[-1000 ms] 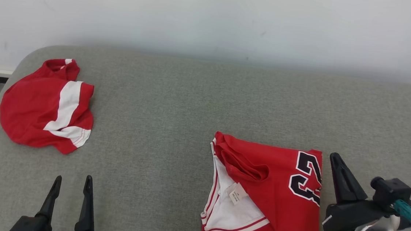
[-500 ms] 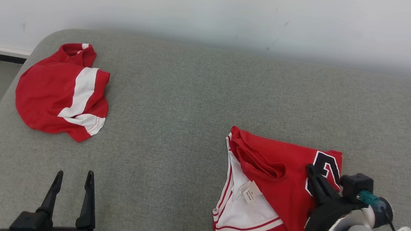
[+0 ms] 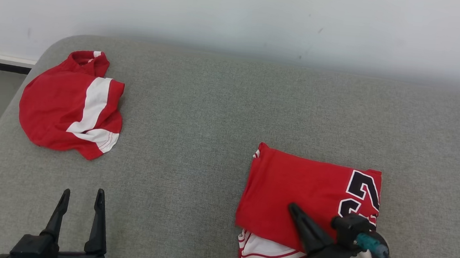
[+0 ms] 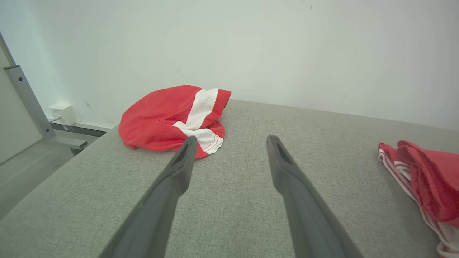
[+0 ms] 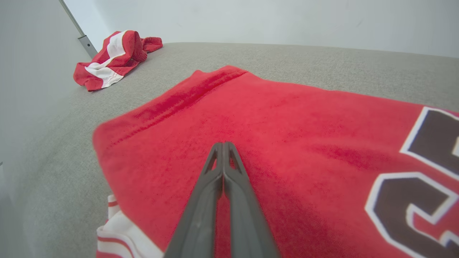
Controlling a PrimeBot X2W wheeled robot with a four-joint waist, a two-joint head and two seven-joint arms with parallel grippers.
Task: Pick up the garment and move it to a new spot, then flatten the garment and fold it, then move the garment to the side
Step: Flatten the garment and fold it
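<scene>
Roughly folded red jersey (image 3: 291,187), black numerals (image 3: 362,194) up, under closed right gripper (image 3: 292,210); left gripper (image 3: 83,193) wide

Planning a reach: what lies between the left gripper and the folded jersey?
Bare grey surface, nothing else, between left gripper and jersey; the head view shows it.

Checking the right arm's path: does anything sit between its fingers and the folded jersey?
Nothing visible does. The right gripper, fingers pressed together, is directly over the red top of the folded jersey. The other red garment lies far off to the left.
</scene>
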